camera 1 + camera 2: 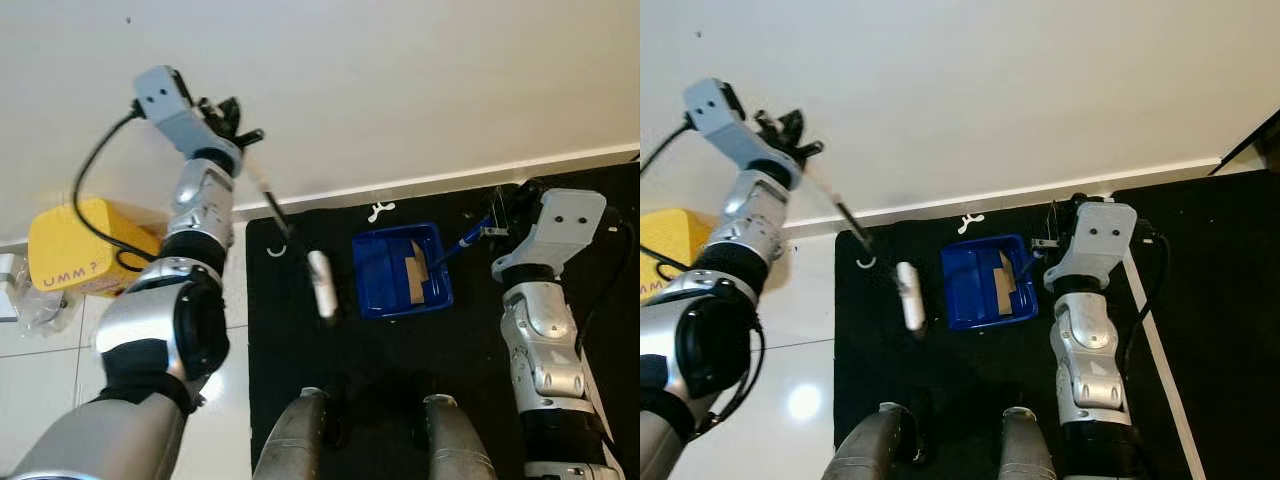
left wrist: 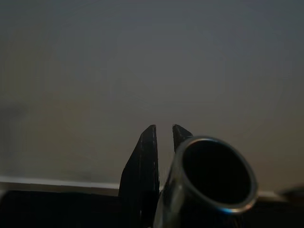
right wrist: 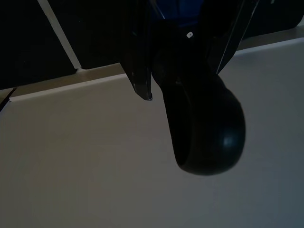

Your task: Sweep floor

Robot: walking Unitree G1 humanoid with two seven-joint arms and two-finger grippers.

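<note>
Sweeping set, two pieces: long, light, stiff broom (image 1: 290, 238), clamped at its tube top by left gripper (image 1: 232, 122), head on the black mat (image 1: 300, 340); rigid blue dustpan (image 1: 402, 270), cardboard scrap inside, flat on mat, handle clamped in right gripper (image 1: 497, 218).

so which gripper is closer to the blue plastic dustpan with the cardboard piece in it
Right. The right gripper is shut on the handle of the blue plastic dustpan, just beside its tray. The left gripper is raised far off toward the wall, shut on the broom's thin pole.
</note>
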